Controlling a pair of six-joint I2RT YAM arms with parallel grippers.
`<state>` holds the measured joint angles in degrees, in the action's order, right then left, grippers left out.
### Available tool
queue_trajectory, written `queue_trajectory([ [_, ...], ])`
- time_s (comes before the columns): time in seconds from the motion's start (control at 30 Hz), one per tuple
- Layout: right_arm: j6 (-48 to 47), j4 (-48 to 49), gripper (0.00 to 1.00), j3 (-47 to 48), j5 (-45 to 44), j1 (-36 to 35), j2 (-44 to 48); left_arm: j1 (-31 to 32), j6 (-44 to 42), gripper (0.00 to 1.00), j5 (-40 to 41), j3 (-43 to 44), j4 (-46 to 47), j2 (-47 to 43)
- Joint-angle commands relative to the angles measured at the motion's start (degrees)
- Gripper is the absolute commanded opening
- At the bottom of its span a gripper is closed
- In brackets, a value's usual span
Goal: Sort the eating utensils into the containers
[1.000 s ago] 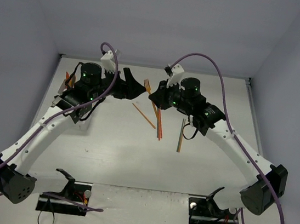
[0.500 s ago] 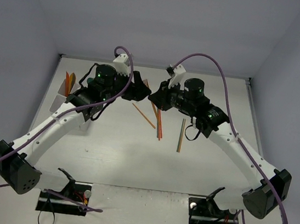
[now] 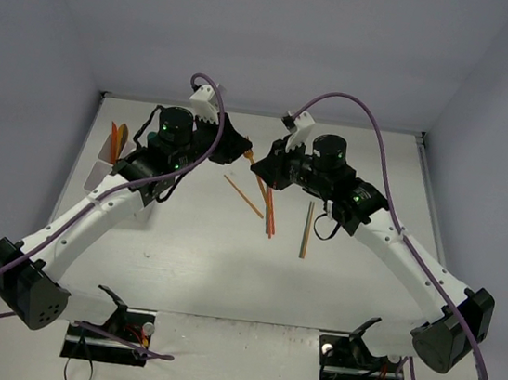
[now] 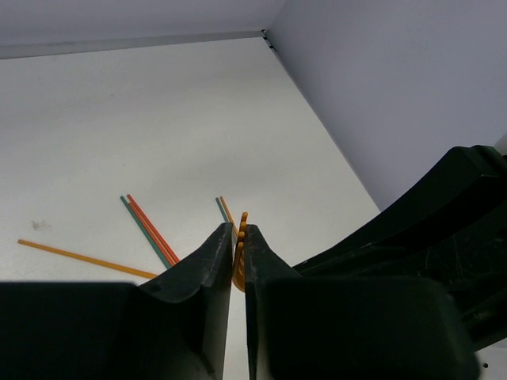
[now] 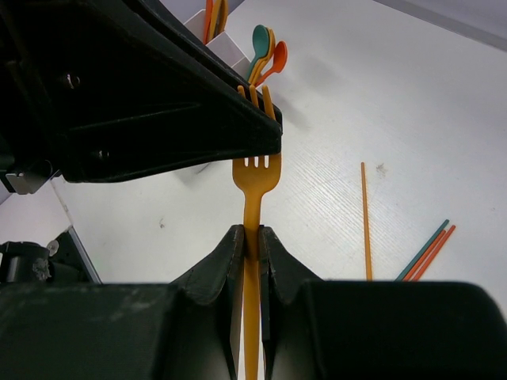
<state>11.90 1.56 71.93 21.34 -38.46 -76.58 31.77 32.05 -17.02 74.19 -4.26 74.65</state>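
While the fork (image 5: pixel 255 172) hung in the air above the table (image 3: pixel 190 247), both grippers had hold of it. The right gripper (image 5: pixel 252 241) was clenched on the orange handle, with the tines pointing away from that wrist. The left gripper (image 4: pixel 236 237) pinched the tine end, its jaws almost together and the tines showing edge-on in the slit between them. Seen from above, the two grippers met nose to nose over the far middle of the table, the fork bridging them. Below them, and a little nearer the bases, several sticks (image 3: pixel 270 209) lay flat, orange, red and teal, some bunched together and others lying singly. Well off to the left stood the box (image 5: pixel 224 49). A teal spoon and orange spoons (image 5: pixel 261 38) stood upright in one compartment, and more orange pieces stood in another.
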Motion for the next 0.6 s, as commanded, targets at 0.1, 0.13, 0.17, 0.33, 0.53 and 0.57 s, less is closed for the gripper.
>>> queue_trajectory([
  [0.1, 0.11, 4.85, 0.14, -0.05, 0.02, -0.36, 2.44, 0.1, -0.9, 0.0, 0.19, -1.54, 7.34, -2.7],
  [0.13, 0.07, 4.85, 0.25, -0.23, -0.46, -0.31, 2.49, 0.05, -1.92, 0.0, 0.76, -2.06, 7.0, -3.06],
  [0.17, 0.23, 4.79, 0.33, -0.44, -0.88, -0.36, 2.49, 0.05, -3.03, 0.0, 1.71, -2.49, 6.32, -3.54],
  [0.33, 0.87, 4.56, 0.68, -1.69, -1.21, 0.07, 2.23, -0.5, -9.06, 0.0, 7.5, -4.42, -0.16, -6.43],
  [0.53, 1.39, 3.76, 0.81, -3.87, -1.47, 3.34, 3.05, -2.91, -21.54, 0.0, 22.6, -3.56, -11.2, -10.72],
  [0.57, 1.67, 3.41, 0.81, -4.59, -1.5, 4.37, 3.28, -4.1, -23.74, 0.0, 25.49, -2.95, -13.66, -11.05],
])
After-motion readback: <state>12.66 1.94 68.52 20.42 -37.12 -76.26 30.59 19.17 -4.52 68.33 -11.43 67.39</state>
